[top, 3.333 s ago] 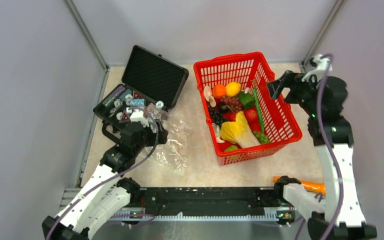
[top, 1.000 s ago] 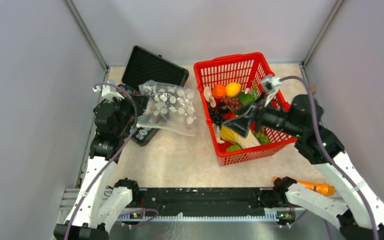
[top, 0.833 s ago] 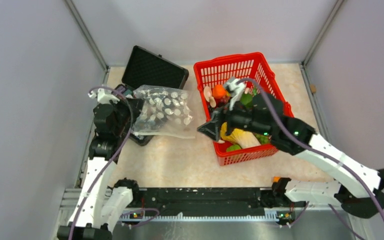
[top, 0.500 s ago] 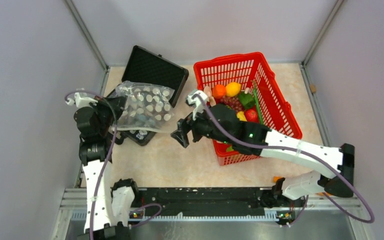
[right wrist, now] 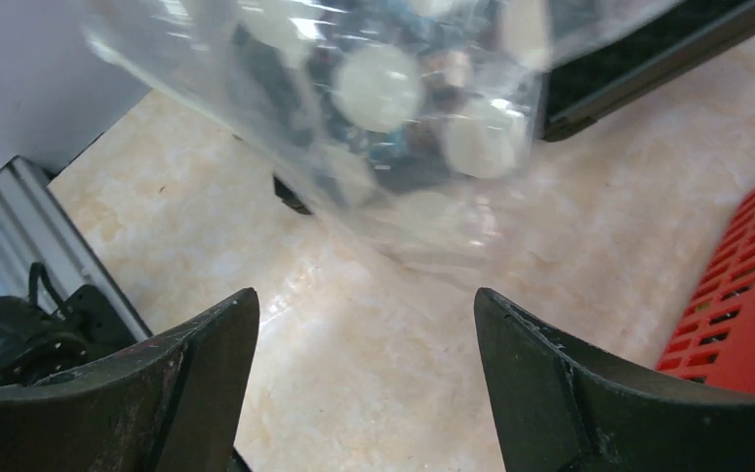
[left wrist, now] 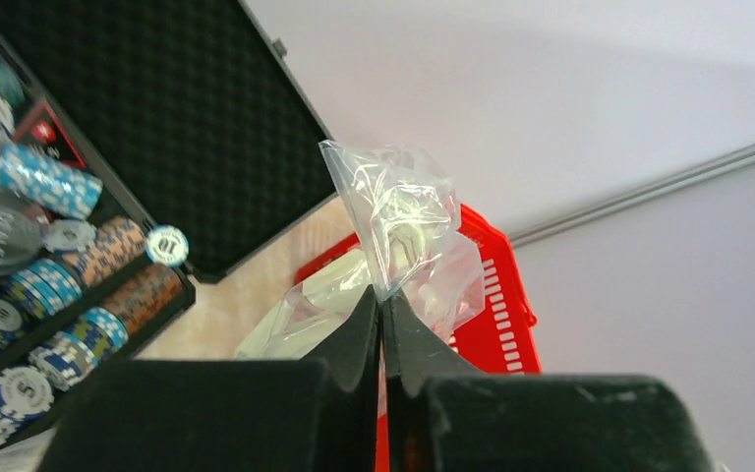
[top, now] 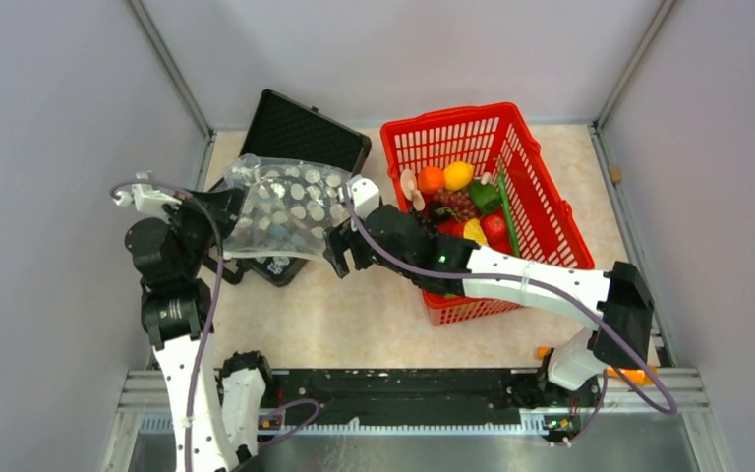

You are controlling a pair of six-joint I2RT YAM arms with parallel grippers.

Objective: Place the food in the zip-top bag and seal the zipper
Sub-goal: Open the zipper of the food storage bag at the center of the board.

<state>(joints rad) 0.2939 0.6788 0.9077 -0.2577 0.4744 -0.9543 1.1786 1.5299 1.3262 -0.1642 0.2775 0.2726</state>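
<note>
The clear zip-top bag (top: 290,205) hangs in the air over the open black case, with white dots showing on it. My left gripper (top: 226,208) is shut on the bag's left edge; in the left wrist view the fingertips (left wrist: 381,303) pinch crinkled plastic (left wrist: 403,221). My right gripper (top: 336,254) is open and empty, just below the bag's right lower corner; in its wrist view the bag (right wrist: 383,98) hangs above the gap (right wrist: 366,307). The food stays in the red basket: orange (top: 431,179), lemon (top: 458,174), grapes (top: 452,204), red fruit (top: 493,226). I cannot make out the zipper.
The red mesh basket (top: 551,228) stands to the right of centre, and the right arm reaches across its front left corner. The open black case (top: 305,133) with poker chips (left wrist: 34,182) lies at the back left. An orange object (top: 631,375) lies by the right arm's base.
My left gripper has pulled the bag leftwards and higher. My right arm has swung left from above the basket's right rim to the bag's right corner, jaws still open and a little narrower.
</note>
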